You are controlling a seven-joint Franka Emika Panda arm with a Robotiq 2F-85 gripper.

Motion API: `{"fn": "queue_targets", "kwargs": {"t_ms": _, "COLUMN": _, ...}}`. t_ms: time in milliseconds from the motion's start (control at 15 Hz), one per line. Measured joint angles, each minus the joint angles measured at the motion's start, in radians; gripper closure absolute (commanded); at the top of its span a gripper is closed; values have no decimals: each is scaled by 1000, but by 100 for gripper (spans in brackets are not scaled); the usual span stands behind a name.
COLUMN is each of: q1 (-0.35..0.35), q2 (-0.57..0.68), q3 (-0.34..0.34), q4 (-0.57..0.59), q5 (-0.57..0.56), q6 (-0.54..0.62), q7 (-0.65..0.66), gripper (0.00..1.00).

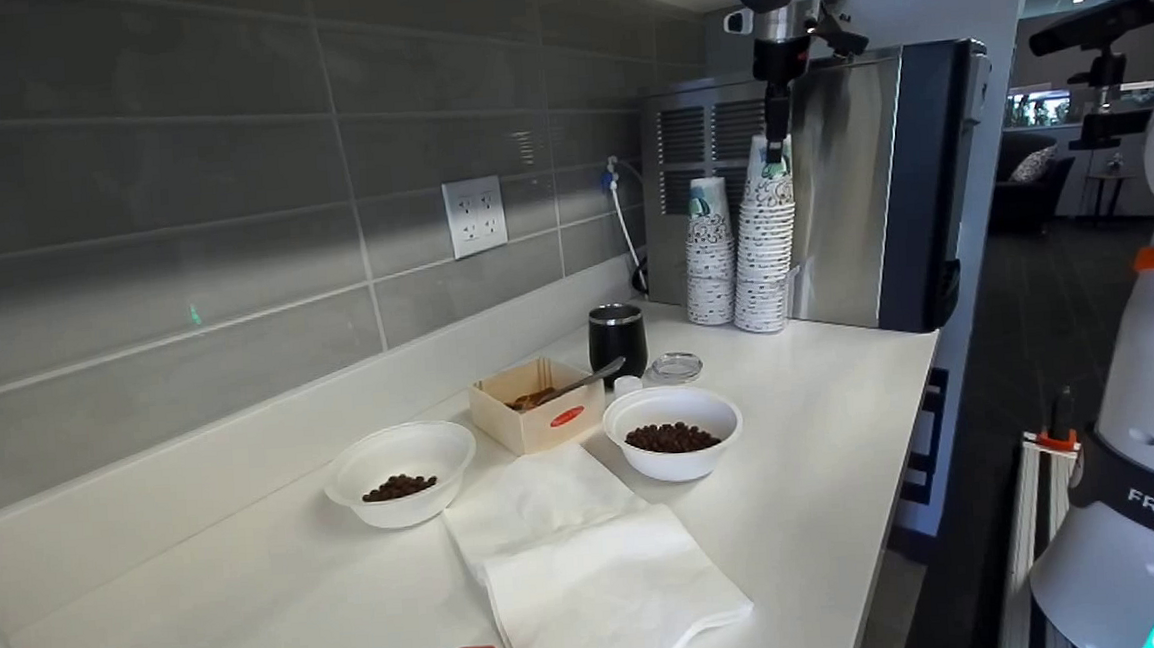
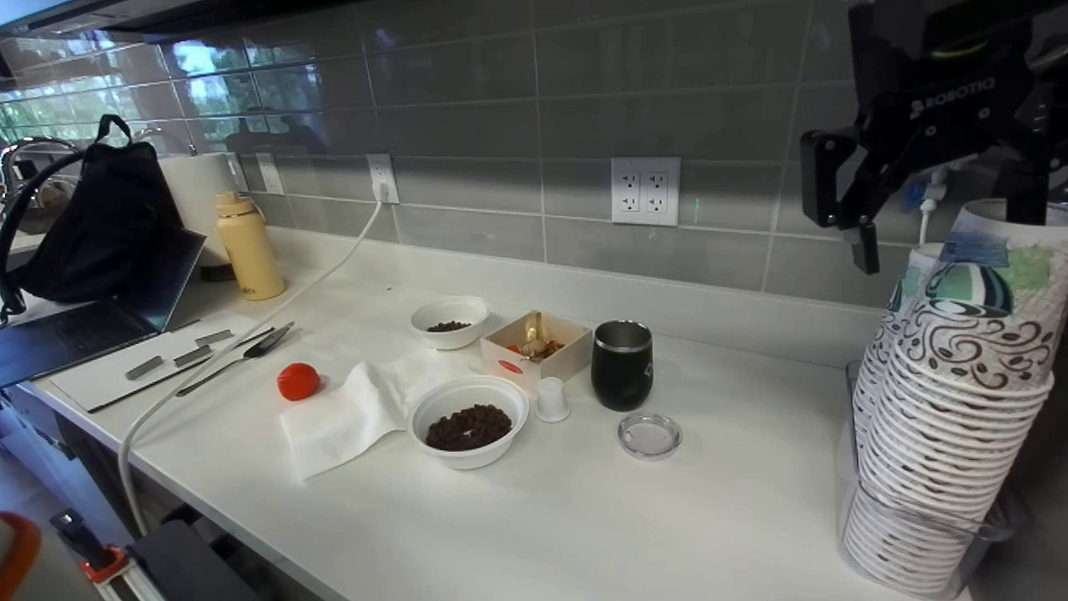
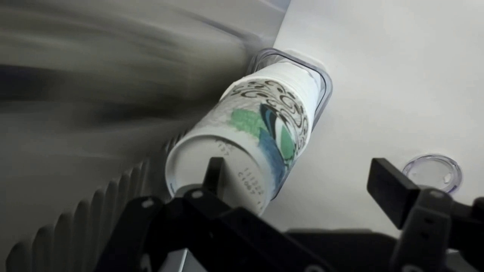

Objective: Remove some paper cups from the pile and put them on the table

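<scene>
So the paper cups (image 2: 972, 351) are nesting upside down in the tall pile (image 1: 762, 263), whose lower part is sitting in a clear holder (image 3: 328, 85) on the table (image 1: 806, 470). In an exterior view, a shorter stack (image 1: 710, 271) is standing just beside it at 9 o'clock, and a steel machine (image 1: 844, 187) is looming at 2. The gripper (image 3: 297, 172) is hanging at the pile's 12 o'clock, fingers (image 3: 391, 192) spread wide: in the wrist view one is hanging over the base of the top cup (image 3: 257, 128), the other is hovering out over the table. Can't tell if it's touching the cup, though. Further out, in an exterior view, a black mug (image 1: 617, 347) is sitting at the pile's 8 o'clock, with a clear lid (image 1: 675, 366) lying at the mug's 4 and a wooden box (image 1: 538, 429) at its 8. Two white bowls (image 1: 671, 468) with dark bits (image 1: 671, 438) are flanking the box.
</scene>
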Motion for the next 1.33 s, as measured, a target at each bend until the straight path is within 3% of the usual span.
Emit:
{"fn": "queue_targets", "kwargs": {"t_ms": 467, "q1": -34, "q2": 6, "q3": 16, "q4": 23, "q5": 15, "q6": 16, "q7": -32, "gripper": 88}}
{"fn": "queue_targets", "kwargs": {"t_ms": 600, "q1": -42, "q2": 6, "q3": 17, "q4": 22, "q5": 15, "q6": 19, "q7": -33, "gripper": 98}}
{"fn": "queue_targets", "kwargs": {"t_ms": 1000, "q1": -58, "q2": -28, "q3": 22, "q4": -12, "q5": 23, "q6": 19, "q7": -14, "gripper": 97}}
{"fn": "queue_targets", "kwargs": {"t_ms": 1333, "q1": -88, "q2": -149, "q3": 50, "q4": -85, "q5": -22, "q6": 18, "q7": 71, "gripper": 98}}
